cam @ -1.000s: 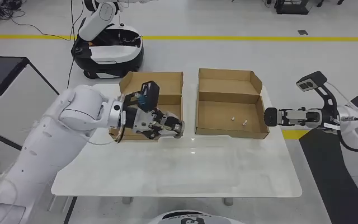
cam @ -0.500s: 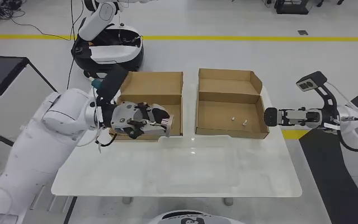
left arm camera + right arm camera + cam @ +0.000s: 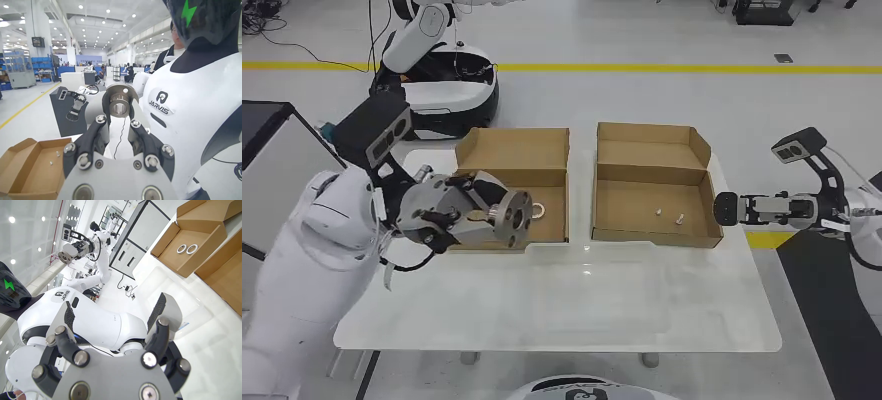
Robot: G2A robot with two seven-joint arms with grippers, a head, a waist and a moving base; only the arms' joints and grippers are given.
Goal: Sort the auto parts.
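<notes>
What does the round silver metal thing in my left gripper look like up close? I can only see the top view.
Observer: In the left wrist view, the left gripper pinches the silver flanged metal hub by a narrow hollow collar with grooves inside.
Operator: How many rings are in the box by that arm? The arm hides part of it.
Observer: In the right wrist view, two flat white rings lie side by side on the floor of the brown cardboard box.

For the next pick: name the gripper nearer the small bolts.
Right. The right gripper is just outside the box holding the bolts; the left gripper hangs near the other box.
</notes>
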